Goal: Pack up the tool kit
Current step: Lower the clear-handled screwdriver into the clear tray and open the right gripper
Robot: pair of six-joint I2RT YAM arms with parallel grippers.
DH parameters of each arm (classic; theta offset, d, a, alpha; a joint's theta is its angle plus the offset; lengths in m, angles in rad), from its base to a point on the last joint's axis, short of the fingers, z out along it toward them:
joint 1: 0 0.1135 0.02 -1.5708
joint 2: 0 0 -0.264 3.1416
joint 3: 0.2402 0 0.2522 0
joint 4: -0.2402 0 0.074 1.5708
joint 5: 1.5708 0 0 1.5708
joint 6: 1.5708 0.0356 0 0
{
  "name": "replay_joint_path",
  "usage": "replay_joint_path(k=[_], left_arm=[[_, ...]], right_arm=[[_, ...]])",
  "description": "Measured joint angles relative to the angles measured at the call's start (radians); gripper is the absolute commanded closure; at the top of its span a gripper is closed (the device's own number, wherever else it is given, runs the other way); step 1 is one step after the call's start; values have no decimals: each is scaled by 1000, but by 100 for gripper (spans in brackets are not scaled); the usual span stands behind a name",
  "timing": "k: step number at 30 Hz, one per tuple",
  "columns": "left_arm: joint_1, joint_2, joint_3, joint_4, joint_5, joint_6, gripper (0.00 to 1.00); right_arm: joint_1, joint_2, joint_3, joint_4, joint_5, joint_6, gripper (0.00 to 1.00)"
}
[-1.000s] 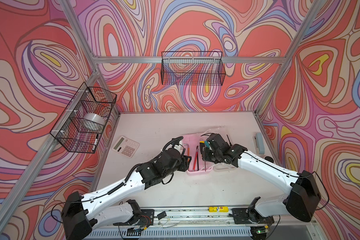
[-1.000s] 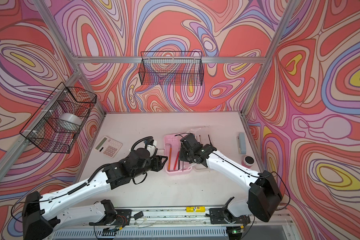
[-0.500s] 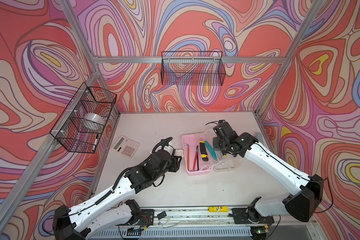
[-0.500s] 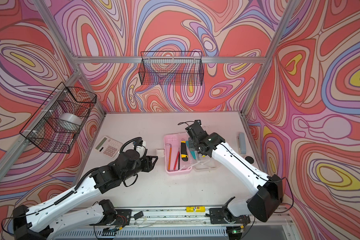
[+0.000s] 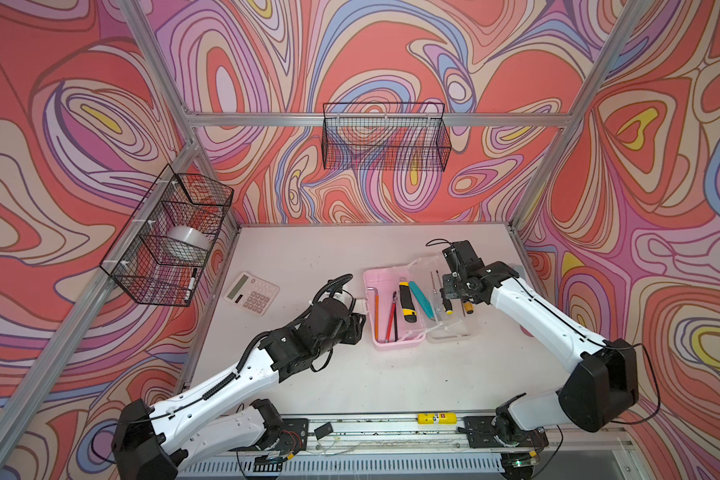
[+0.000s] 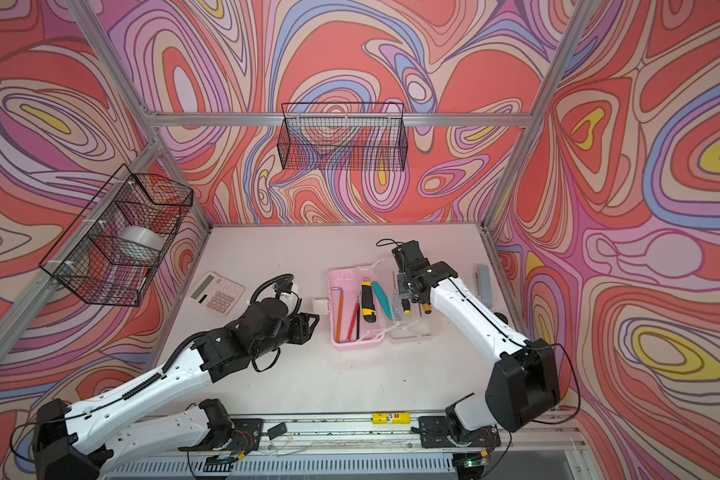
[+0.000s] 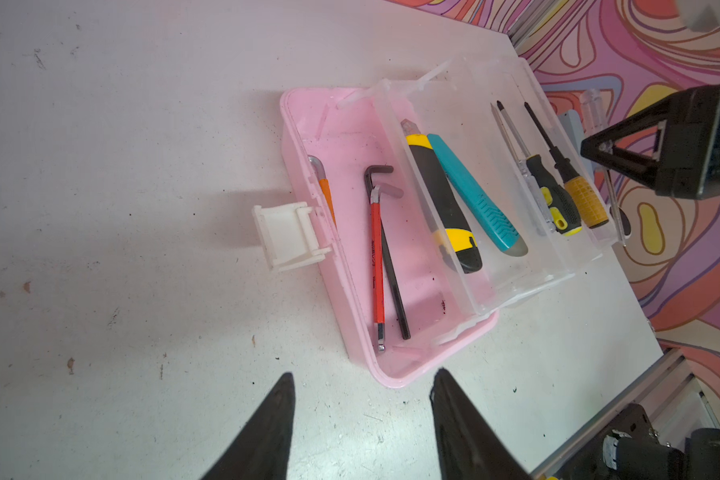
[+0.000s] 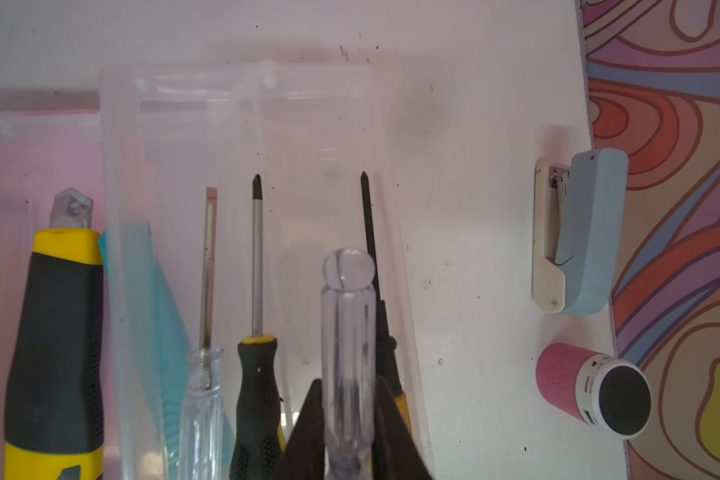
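Note:
The tool kit's pink box [image 5: 385, 279] [image 6: 341, 278] [image 7: 350, 137] lies open mid-table, with its clear section [image 5: 454, 328] [image 8: 308, 124] spread out on its right. Hex keys [image 7: 376, 257] rest on the pink floor. A yellow-black knife [image 7: 445, 208] and a teal knife [image 7: 474, 195] lie side by side, and small screwdrivers [image 7: 551, 195] lie in the clear section. My right gripper [image 5: 454, 291] [image 6: 406, 293] [image 8: 348, 382] hovers over that section, shut on a clear-handled screwdriver [image 8: 348, 324]. My left gripper [image 5: 360, 328] [image 6: 312, 322] [image 7: 362, 374] stands open and empty just left of the box.
A pink calculator [image 5: 251, 293] lies at the left. A grey-blue stapler [image 6: 484, 284] [image 8: 587, 232] and a pink speaker [image 8: 591, 390] sit by the right wall. Wire baskets hang on the back wall [image 5: 385, 137] and the left wall [image 5: 171, 241].
Both grippers have drawn apart. The left one has backed off to the left, the right one has moved right over the clear section, still holding the screwdriver.

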Motion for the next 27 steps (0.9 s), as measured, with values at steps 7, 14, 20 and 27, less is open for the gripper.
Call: replay_joint_path(k=[7,14,20,27], left_arm=[[3,11,0,8,4,0,47],[7,31,0,23,13,0,47],[8,49,0,26,19,0,46],[14,67,0,26,22,0,45]], right_arm=[[-30,26,-31,71,-15,-14,100],[-36,61,-42,110,-22,-14,100],[-36,74,-42,123,-32,-13,100],[-36,87,-42,127,-53,-3,82]])
